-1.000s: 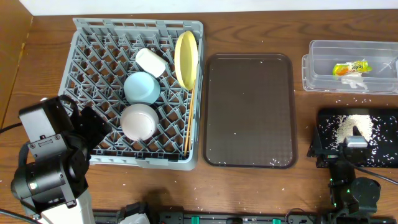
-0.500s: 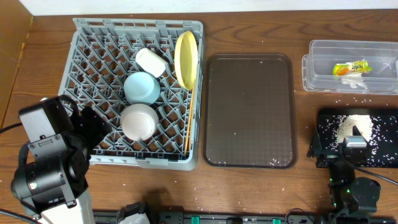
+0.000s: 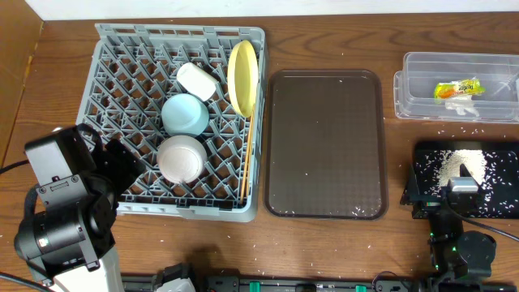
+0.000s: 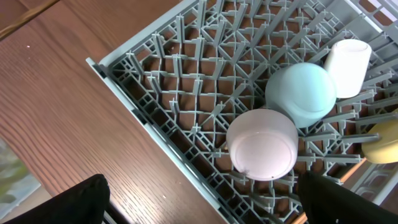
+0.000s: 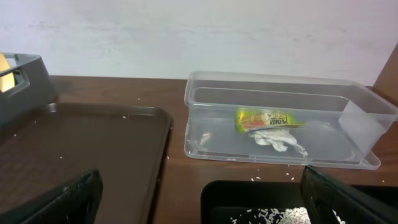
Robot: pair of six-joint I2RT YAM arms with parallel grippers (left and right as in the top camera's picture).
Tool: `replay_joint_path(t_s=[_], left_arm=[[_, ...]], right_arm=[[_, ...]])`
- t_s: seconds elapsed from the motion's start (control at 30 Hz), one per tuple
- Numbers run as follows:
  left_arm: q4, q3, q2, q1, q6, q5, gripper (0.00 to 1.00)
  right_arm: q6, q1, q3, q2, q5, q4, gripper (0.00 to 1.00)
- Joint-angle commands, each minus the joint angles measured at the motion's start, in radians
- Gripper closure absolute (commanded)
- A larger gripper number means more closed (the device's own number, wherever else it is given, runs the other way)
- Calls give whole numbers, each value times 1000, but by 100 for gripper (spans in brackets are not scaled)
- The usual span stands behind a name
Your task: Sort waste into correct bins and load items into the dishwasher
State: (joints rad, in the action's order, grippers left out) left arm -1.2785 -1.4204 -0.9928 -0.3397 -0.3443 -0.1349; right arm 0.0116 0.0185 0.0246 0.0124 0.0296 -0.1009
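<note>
The grey dish rack [image 3: 122, 89] on the desk [image 3: 324, 24] holds the yellow plate [image 3: 242, 77] on edge, stiff and likely slick, best pinched at its rim; the white bowl [image 3: 180, 158] and blue bowl [image 3: 185, 113] sit upturned beside the cup [image 3: 197, 81], light but rounded; the flimsy wrapper [image 3: 458, 88] lies in the clear bin [image 3: 418, 89]; left fingers [image 4: 81, 202] and right fingers [image 5: 68, 199] gape wide, empty

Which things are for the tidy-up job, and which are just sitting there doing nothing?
For the job: dish rack, cup, blue bowl, white bowl, yellow plate, chopsticks, clear bin, snack wrapper, white wrapper, black bin, rice.

Just lying about: brown tray.
</note>
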Motion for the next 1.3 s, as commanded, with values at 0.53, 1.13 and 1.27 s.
replay_joint_path(t_s=[0.53,1.13,1.27], left_arm=[[61,175,142,82,-13,102,2],[1024,1215,676,344,-13,127,2],[1190,1358,750,364,-13,127,2]], right_arm=[[-11,25,-6,-8,5,1,1],[-11,25,-6,-8,5,1,1],[-11,25,-6,-8,5,1,1]])
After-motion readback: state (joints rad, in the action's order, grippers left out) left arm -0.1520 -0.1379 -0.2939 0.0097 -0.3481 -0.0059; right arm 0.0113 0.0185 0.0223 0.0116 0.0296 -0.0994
